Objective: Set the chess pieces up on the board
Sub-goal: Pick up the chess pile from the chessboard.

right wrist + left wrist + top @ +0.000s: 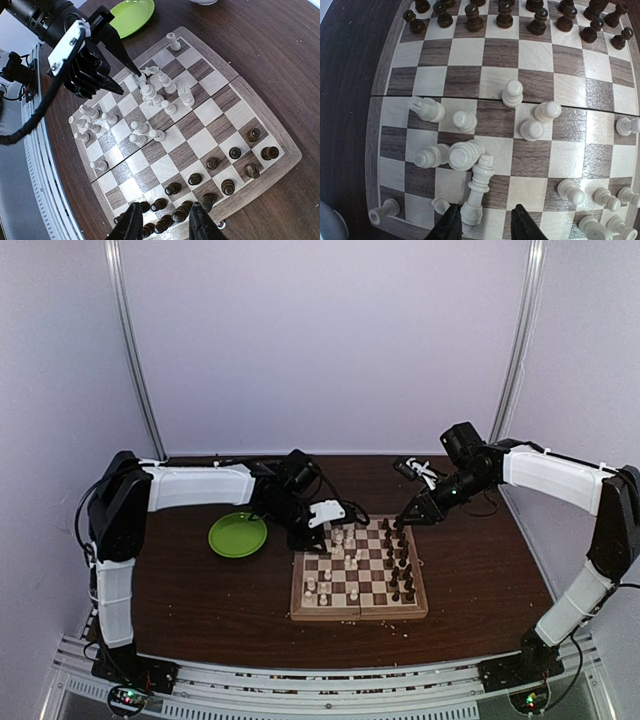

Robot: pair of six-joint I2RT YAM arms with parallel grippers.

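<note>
1. The board (pixel 357 614) lies open and flat in the middle of the table (pixel 200 600), a bit toward the near edge.
2. The dark pieces (pixel 195 178) stand up in two rows along the right edge of the board.
3. The white pieces (pixel 532 131) are spread in a jumble over the left half of the board. Some stand up and some lie tipped over. A few small ones stand in a row by the left edge.
4. A green plate (pixel 237 535) sits on the table just beside the far left corner of the board.
5. The left arm reaches in from the left edge of the table, goes past the far side of the plate, and bends down at the wrist over the far left corner of the board.
6. The left gripper (pixel 485 227) has its two fingers spread apart. A tall white piece (pixel 479 187) leans over there, with its foot in the gap, close to one finger. The fingers do not squeeze it.
7. The right arm goes up high by the right edge of the table, then reaches down to the far right corner of the board.
8. The right gripper (pixel 165 225) also has its fingers spread apart. It hangs right over the dark rows, and a few dark pieces show in the gap between its fingers. It is not gripping any of them.
</note>
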